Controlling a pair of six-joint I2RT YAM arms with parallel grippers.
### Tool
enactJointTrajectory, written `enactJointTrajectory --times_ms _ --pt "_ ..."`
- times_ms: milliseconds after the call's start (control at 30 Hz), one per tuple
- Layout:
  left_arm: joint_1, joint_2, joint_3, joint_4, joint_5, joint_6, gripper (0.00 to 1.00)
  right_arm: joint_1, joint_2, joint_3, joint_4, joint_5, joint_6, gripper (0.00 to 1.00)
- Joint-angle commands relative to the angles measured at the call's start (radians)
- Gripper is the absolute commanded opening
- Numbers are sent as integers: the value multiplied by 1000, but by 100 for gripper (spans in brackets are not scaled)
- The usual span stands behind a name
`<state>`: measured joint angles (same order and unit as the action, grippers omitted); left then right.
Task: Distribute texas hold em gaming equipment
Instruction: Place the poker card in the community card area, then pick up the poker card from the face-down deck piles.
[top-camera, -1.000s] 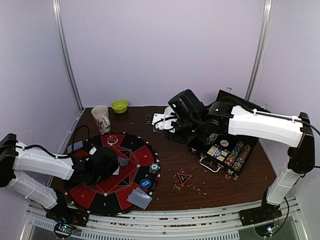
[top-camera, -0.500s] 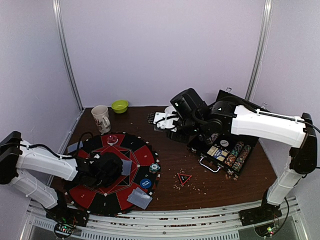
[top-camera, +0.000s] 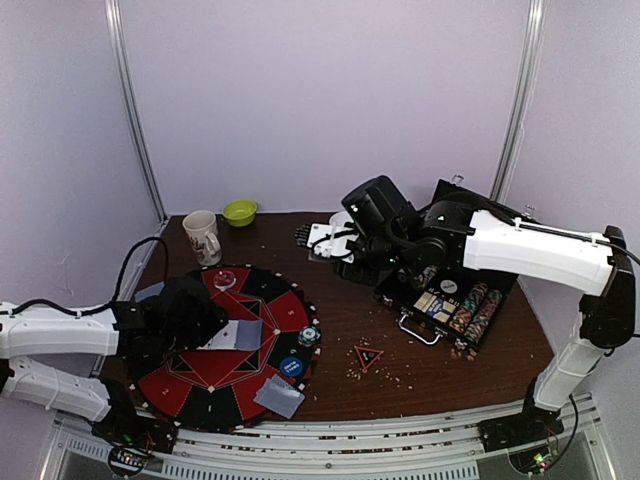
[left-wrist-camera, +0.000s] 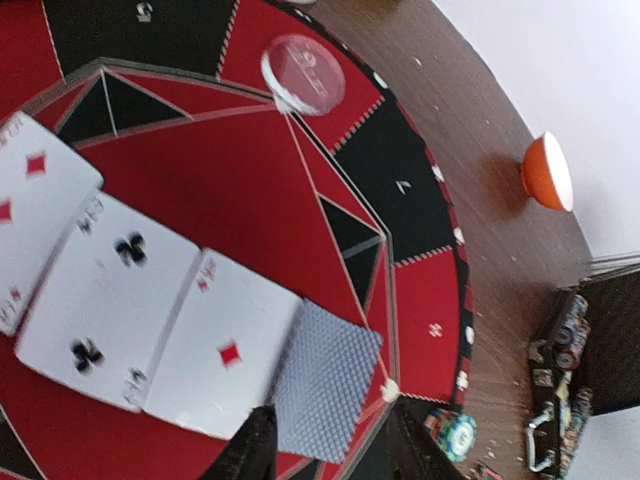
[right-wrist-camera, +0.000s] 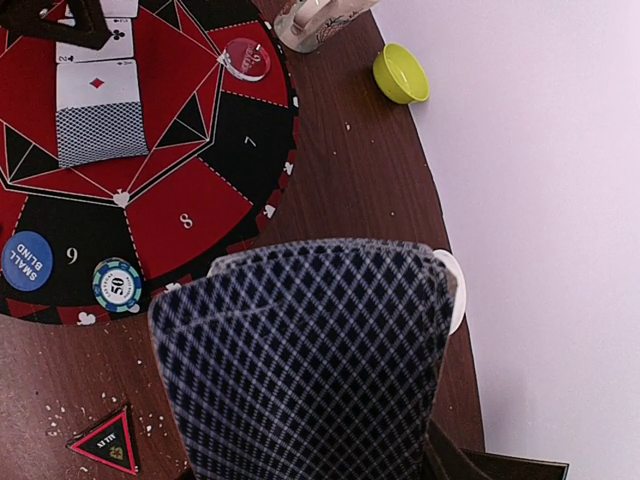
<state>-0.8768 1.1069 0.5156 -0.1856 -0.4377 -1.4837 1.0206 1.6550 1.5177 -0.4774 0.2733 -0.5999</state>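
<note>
Three face-up cards (left-wrist-camera: 110, 300) and one grey-blue face-down card (left-wrist-camera: 325, 380) lie in a row on the round red-and-black mat (top-camera: 290, 310). My left gripper (top-camera: 208, 322) is open and empty, its fingertips (left-wrist-camera: 255, 455) just above the near edge of the face-down card (top-camera: 248, 335). My right gripper (top-camera: 345, 255) hovers at the back, shut on a fanned stack of cards (right-wrist-camera: 300, 370) that hides its fingers. A striped chip (top-camera: 309, 336), a blue button (top-camera: 291, 367) and more face-down cards (top-camera: 280, 397) sit on the mat's right edge. The red-black triangle marker (top-camera: 368, 357) lies on the wood.
The open black chip case (top-camera: 450, 295) stands at the right. A mug (top-camera: 203, 236) and a green bowl (top-camera: 239, 212) stand at the back left. A clear disc (left-wrist-camera: 303, 75) lies on the mat's far side. An orange round piece (left-wrist-camera: 547, 172) sits beyond the mat.
My left gripper has drawn back to the left off the mat's centre, uncovering the row of cards. The face-down card now lies free. The right arm has barely moved.
</note>
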Motion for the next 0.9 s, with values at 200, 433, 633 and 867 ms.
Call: enactJointTrajectory --times_ms 200,433,633,867 --pt "118 20 304 218 385 907 82 -4 -44 -17 6 20 -7 44" --pt "152 240 510 319 911 839 86 -1 -33 0 1 20 -6 44" --pt "183 382 573 373 1030 779 79 4 -35 12 -7 12 -5 44" --pt "184 414 534 488 1094 757 85 6 -33 12 -7 7 -4 44"
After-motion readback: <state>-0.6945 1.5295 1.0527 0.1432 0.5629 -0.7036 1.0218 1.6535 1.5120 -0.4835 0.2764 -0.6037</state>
